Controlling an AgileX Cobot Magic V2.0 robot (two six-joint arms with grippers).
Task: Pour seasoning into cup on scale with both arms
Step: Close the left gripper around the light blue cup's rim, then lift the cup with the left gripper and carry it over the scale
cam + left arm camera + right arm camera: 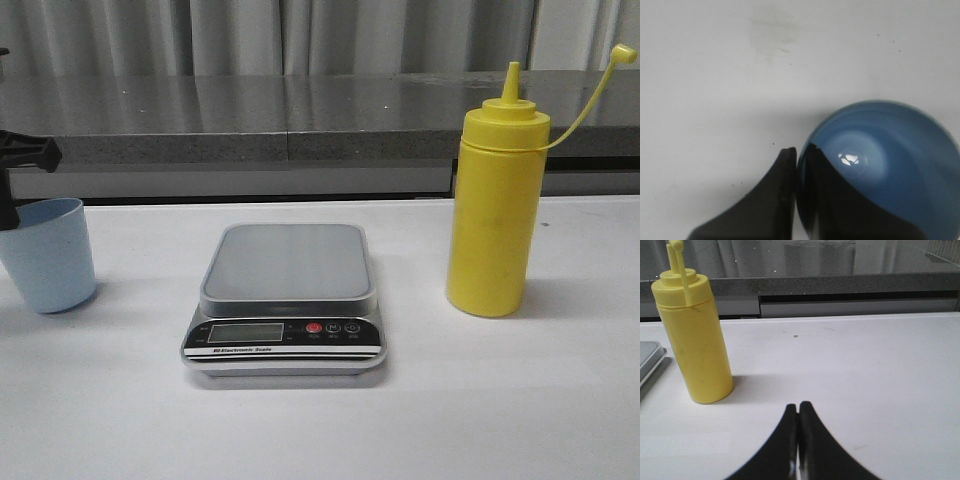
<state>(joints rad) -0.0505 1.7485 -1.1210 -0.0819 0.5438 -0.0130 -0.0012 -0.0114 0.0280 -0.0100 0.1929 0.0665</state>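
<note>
Seasoning (497, 205): tall smooth yellow plastic

Left gripper (796, 152) seen as two matte black fingers with curved outer edges tapering to blunt tips, right gripper (798, 407) formed of the same smooth black paired fingers, no markings or cables discerned

On the scale (284, 302) I read "Electronic Scale" along its black front strip; the button symbols and LCD stay too small for me.
</note>
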